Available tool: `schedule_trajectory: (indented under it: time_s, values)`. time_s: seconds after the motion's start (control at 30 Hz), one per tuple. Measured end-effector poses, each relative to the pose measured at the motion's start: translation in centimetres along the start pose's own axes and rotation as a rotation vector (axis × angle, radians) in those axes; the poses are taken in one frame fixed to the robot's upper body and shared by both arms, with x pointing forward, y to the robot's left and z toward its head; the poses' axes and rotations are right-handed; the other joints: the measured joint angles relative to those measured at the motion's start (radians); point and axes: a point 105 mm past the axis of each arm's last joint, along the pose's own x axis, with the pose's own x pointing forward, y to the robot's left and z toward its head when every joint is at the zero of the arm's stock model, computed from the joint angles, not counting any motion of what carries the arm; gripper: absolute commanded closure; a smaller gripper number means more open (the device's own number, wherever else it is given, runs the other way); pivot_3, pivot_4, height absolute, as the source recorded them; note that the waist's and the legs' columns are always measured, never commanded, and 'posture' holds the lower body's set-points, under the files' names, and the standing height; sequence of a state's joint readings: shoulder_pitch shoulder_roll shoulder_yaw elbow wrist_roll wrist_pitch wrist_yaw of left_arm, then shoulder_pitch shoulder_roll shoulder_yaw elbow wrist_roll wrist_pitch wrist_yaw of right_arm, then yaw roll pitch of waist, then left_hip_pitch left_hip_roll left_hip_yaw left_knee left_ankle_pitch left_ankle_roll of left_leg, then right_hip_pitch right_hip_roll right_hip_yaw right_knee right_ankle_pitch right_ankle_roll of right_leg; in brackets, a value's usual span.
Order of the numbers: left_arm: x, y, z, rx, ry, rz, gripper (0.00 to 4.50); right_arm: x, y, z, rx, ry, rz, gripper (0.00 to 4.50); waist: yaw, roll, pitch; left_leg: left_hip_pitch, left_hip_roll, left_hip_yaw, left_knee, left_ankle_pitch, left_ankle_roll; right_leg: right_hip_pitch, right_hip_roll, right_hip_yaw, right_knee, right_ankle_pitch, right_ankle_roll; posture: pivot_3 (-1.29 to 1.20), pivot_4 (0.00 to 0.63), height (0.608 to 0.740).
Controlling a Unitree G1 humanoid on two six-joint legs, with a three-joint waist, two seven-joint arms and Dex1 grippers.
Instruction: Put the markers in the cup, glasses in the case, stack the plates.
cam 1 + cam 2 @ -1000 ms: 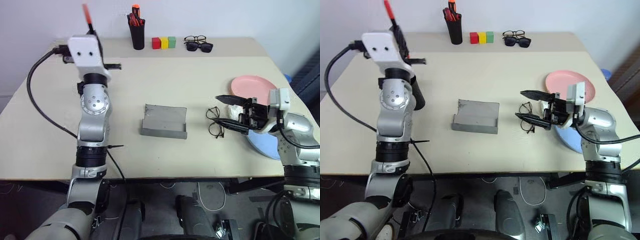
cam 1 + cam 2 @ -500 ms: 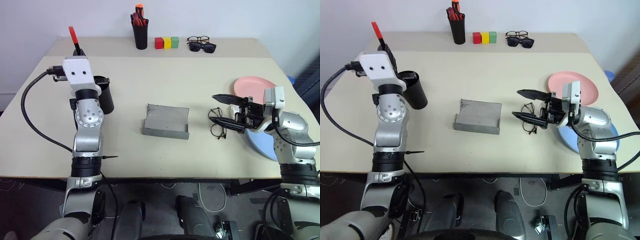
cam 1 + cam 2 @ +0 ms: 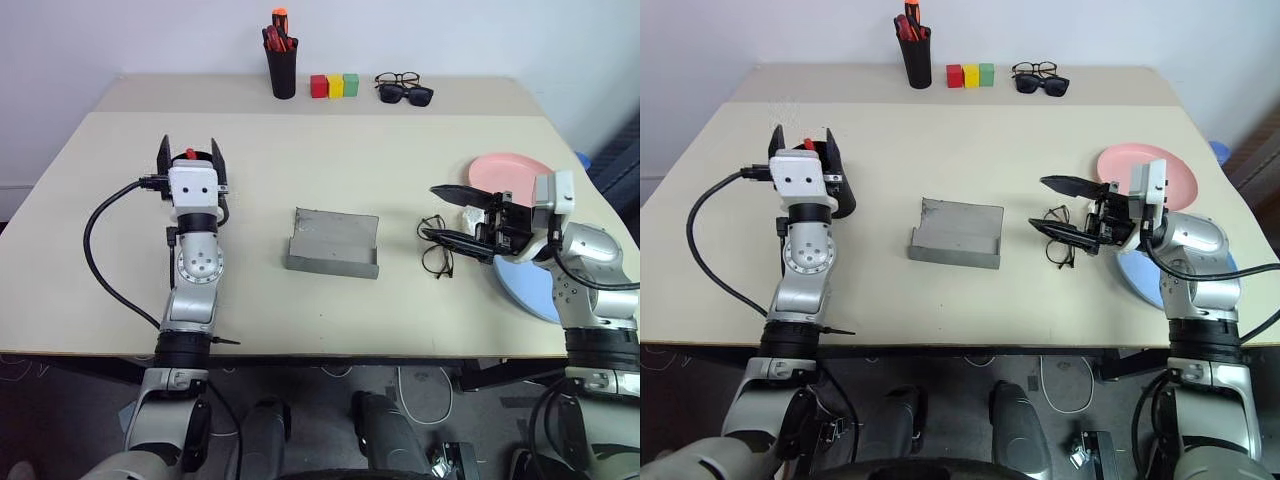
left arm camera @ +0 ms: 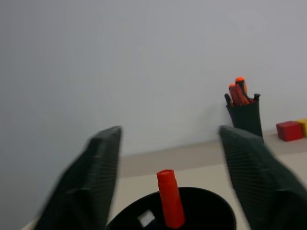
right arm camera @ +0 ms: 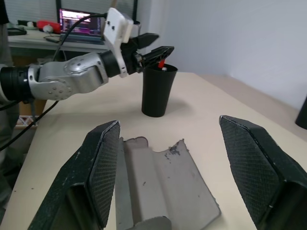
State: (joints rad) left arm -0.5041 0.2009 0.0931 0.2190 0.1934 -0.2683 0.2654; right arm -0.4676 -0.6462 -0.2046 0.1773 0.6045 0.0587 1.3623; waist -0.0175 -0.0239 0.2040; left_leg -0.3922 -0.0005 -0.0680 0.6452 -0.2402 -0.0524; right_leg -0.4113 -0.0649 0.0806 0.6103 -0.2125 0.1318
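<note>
My left claw hangs wide open and empty right over the cup, where a red marker stands dropped in, while my right claw, also open, waits above the glasses beside the open case.

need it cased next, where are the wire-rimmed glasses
In the left eye view the wire-rimmed glasses lie on the table's right side, between the open grey case and the right gripper.

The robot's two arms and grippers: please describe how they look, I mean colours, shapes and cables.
Both arms are silver-grey metal with rounded joint housings and black ring segments. Each wrist carries a white box-shaped block. The left gripper and right gripper each have two flat, black, tapering fingers with a ribbed texture. A black cable loops beside the left arm.
</note>
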Motion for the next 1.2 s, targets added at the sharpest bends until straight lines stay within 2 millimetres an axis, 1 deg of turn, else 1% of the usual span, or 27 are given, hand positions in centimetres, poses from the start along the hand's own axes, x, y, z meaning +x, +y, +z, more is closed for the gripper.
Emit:
schedule_trajectory:
  time_s: [0.13, 0.2, 0.27, 0.3, 0.37, 0.4, 0.47, 0.57, 0.63, 0.73, 0.8, 0.9, 1.03, 1.1, 1.2]
  values:
    - [0.1, -0.2, 0.1, -0.064, 0.021, -0.011, 1.26, -0.5, 0.1, -0.3, 0.008, 0.011, -0.026, 1.15, 0.001, 0.0, 0.0, 0.0, 0.0, 0.0, 0.0, 0.0, 0.0, 0.0, 0.0, 0.0, 0.0, 0.0, 0.0, 0.0, 0.15, 0.74]
    - [0.3, -1.4, 0.4, -0.1, 0.092, -0.097, 1.26, -0.9, 0.2, -0.6, 0.024, 0.026, -0.046, 1.15, 0.0, 0.0, 0.0, -0.001, 0.0, 0.0, 0.0, 0.0, 0.0, 0.0, 0.0, 0.0, 0.0, 0.0, 0.0, 0.0, 0.15, 0.74]
    - [0.4, -3.4, 0.8, -0.123, 0.179, -0.272, 1.26, -1.6, 0.4, -0.9, 0.047, 0.053, -0.07, 1.15, 0.002, 0.0, 0.0, -0.001, 0.0, 0.0, 0.0, 0.0, 0.0, 0.0, 0.0, 0.0, 0.0, -0.001, -0.001, 0.0, 0.15, 0.74]
    - [-0.1, -5.0, 1.4, -0.125, 0.207, -0.447, 1.26, -2.2, 0.7, -0.9, 0.061, 0.078, -0.087, 1.15, 0.003, 0.0, 0.0, -0.001, 0.0, 0.0, 0.0, 0.0, 0.0, 0.0, 0.0, 0.0, 0.0, -0.002, -0.003, 0.0, 0.15, 0.74]
    - [-1.6, -7.7, 2.8, -0.159, 0.226, -0.742, 1.26, -3.5, 1.4, -1.2, 0.092, 0.13, -0.111, 1.15, 0.002, 0.0, 0.0, -0.001, 0.0, 0.0, -0.001, 0.0, 0.0, 0.0, 0.0, 0.0, 0.0, -0.003, -0.003, 0.0, 0.15, 0.74]
    - [-2.5, -8.7, 3.3, -0.213, 0.25, -0.853, 1.26, -4.2, 1.9, -1.3, 0.111, 0.149, -0.125, 1.15, 0.002, 0.0, 0.0, -0.001, 0.0, 0.0, -0.001, 0.0, 0.0, 0.0, 0.0, 0.0, 0.0, -0.003, -0.003, 0.0, 0.15, 0.74]
    - [-4.2, -9.7, 3.9, -0.281, 0.293, -1.025, 1.26, -5.5, 3.1, -1.5, 0.147, 0.195, -0.148, 1.15, -0.002, 0.0, 0.0, 0.0, 0.0, 0.0, -0.002, -0.001, 0.001, -0.001, 0.0, 0.0, 0.0, -0.003, -0.003, 0.0, 0.15, 0.74]
    - [-6.2, -9.6, 3.8, -0.261, 0.335, -1.246, 1.26, -7.7, 4.8, -1.7, 0.185, 0.279, -0.196, 1.15, -0.017, 0.001, 0.0, 0.001, 0.001, 0.0, -0.002, -0.001, 0.001, -0.002, 0.001, 0.0, 0.002, -0.004, -0.004, 0.0, 0.15, 0.74]
    - [-7.6, -9.2, 3.7, -0.22, 0.358, -1.418, 1.26, -9.3, 6.0, -1.6, 0.206, 0.325, -0.236, 1.15, -0.024, 0.001, 0.0, 0.001, 0.001, 0.0, -0.001, -0.001, 0.001, -0.001, 0.0, 0.0, 0.001, -0.006, -0.001, 0.0, 0.15, 0.74]
    - [-8.7, -8.9, 3.0, -0.162, 0.4, -1.633, 1.26, -11.1, 7.3, -1.6, 0.226, 0.385, -0.293, 1.15, -0.027, 0.0, 0.0, 0.0, 0.001, 0.001, 0.001, -0.001, 0.001, -0.001, 0.0, 0.001, -0.001, -0.006, -0.002, 0.0, 0.15, 0.74]
    - [-8.7, -8.5, 2.4, -0.118, 0.418, -1.731, 1.26, -11.9, 7.8, -1.3, 0.222, 0.41, -0.329, 1.15, -0.028, 0.0, 0.0, 0.0, 0.001, 0.002, 0.002, -0.001, 0.001, -0.001, -0.001, 0.001, -0.002, -0.005, -0.003, 0.0, 0.15, 0.74]
    - [-8.3, -8.8, 1.7, -0.041, 0.407, -1.842, 1.26, -12.7, 8.6, -0.9, 0.214, 0.426, -0.388, 1.15, -0.025, 0.0, 0.0, -0.001, 0.001, 0.001, 0.0, -0.001, 0.001, 0.0, 0.0, 0.0, -0.007, -0.005, -0.003, 0.0, 0.15, 0.74]
    - [-7.2, -9.4, 0.4, 0.062, 0.417, -1.899, 1.26, -12.8, 9.6, -0.7, 0.21, 0.417, -0.432, 1.15, -0.023, 0.001, 0.0, -0.007, 0.001, 0.001, 0.0, -0.003, 0.004, 0.0, 0.0, 0.0, -0.013, -0.004, -0.003, 0.0, 0.15, 0.74]
    - [-7.3, -10.0, -0.3, 0.101, 0.44, -1.939, 1.26, -12.7, 9.8, -0.5, 0.201, 0.407, -0.45, 1.15, -0.022, 0.001, 0.0, -0.011, 0.001, 0.001, 0.0, -0.004, 0.006, -0.003, 0.0, 0.0, -0.013, -0.002, -0.005, 0.0, 0.15, 0.74]
    - [-8.1, -10.9, -1.2, 0.137, 0.47, -2.012, 1.26, -12.4, 10.0, -0.3, 0.19, 0.397, -0.467, 1.15, -0.019, 0.001, 0.0, -0.016, 0.001, 0.0, 0.0, -0.004, 0.007, -0.01, 0.001, 0.0, -0.011, -0.002, -0.004, 0.0, 0.15, 0.74]
